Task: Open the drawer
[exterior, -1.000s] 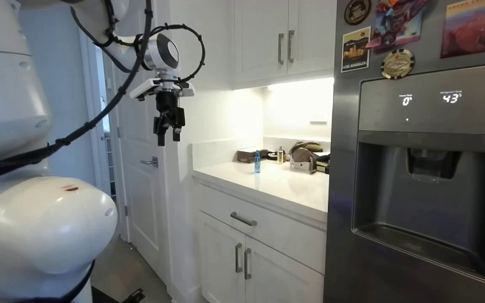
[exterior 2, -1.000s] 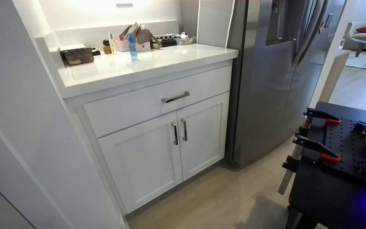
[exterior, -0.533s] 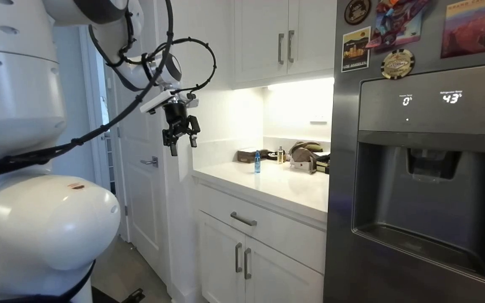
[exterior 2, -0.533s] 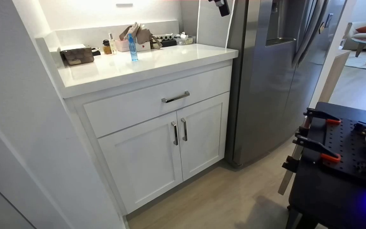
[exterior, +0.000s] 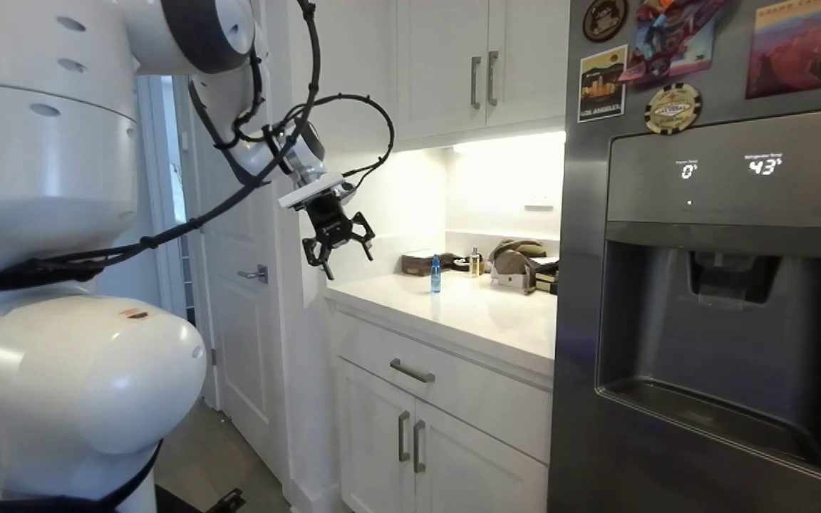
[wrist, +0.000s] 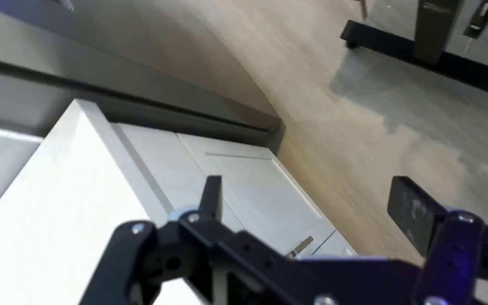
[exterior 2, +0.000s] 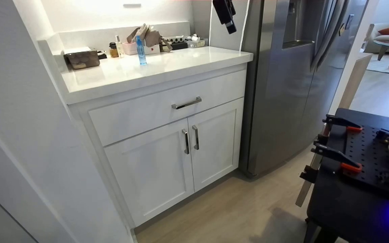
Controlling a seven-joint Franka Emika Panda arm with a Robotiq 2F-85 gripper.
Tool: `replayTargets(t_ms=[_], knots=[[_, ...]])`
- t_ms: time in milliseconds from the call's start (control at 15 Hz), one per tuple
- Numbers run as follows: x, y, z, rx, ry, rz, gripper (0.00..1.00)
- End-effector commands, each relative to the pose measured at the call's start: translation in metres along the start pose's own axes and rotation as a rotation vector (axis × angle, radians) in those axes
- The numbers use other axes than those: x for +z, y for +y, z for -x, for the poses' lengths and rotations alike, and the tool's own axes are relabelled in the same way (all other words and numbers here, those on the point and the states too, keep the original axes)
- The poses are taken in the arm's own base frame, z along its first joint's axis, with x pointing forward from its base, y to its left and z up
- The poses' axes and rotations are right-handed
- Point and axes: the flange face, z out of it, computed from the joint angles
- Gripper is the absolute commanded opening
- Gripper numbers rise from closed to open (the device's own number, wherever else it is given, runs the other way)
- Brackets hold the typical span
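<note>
The white drawer point(exterior: 482, 399) is shut under the countertop, above two cabinet doors. It also shows in an exterior view point(exterior 2: 140, 116). Its grey bar handle point(exterior: 412, 371) lies across the drawer front and also shows in an exterior view point(exterior 2: 186, 103). My gripper point(exterior: 350, 264) is open and empty, tilted, above and apart from the handle, near the counter's left end. In an exterior view only a black part of the gripper point(exterior 2: 226, 17) shows at the top. In the wrist view the fingers point(wrist: 307, 182) are wide apart; the drawer handle is hidden there.
The white countertop point(exterior: 453, 313) juts out above the drawer. A blue bottle point(exterior: 436, 274), a dark box point(exterior: 417, 263) and a bag point(exterior: 514, 265) stand on it. A steel fridge point(exterior 2: 282, 101) adjoins the cabinet. Vertical door handles point(exterior 2: 185, 141) sit below the drawer. A black table point(exterior 2: 349, 199) stands opposite.
The gripper has moved right and down toward the counter and tilted. Its fingers are still wide apart. It has come into the top of an exterior view. The drawer has not moved.
</note>
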Motion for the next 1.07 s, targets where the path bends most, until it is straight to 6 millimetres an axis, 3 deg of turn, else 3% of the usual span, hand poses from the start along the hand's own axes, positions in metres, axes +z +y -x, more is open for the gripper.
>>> replayTargets(t_ms=[0,267,533,933,1000], knots=[[0.023,0.018,-0.047,-0.186,0.040,0.069,1.00],[0.057,0.019,-0.096,-0.403,0.142,0.085,1.00],[0.084,0.016,-0.128,-0.619,0.244,0.069,1.00],[0.116,0.014,-0.145,-0.920,0.361,0.022,1.00],[0.117,0.011,-0.143,-0.855,0.326,0.040,1.00]])
